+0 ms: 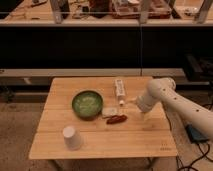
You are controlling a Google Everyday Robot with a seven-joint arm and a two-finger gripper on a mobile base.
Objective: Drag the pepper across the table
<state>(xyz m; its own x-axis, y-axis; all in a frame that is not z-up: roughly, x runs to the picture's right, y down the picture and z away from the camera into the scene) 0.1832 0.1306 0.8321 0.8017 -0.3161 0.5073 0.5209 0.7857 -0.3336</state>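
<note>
At the near left corner of the wooden surface [100, 146] stands an upturned white cup [72, 137], well apart from anything the task concerns. Next to the right comes a green bowl [87, 104], and just beside its right rim lies a small pale packet [109, 111]. The pepper [116, 119], red and lying flat, rests touching or nearly touching that packet's near edge, roughly at the middle of the surface. Behind it, toward the far edge, lies a white bottle [120, 87]. Further right, the gripper [133, 102] hangs at the end of the white arm [165, 97], which reaches in from the right side. The gripper sits a little behind and to the right of the pepper, near it but seemingly not in contact. Judged from this, the drag itself looks not yet under way: the approach is largely made, while lowering onto the pepper, making contact and pulling it along the surface remain to be done. Whether the gripper is spread or closed cannot be told from this view, and it does not appear to hold anything.
</note>
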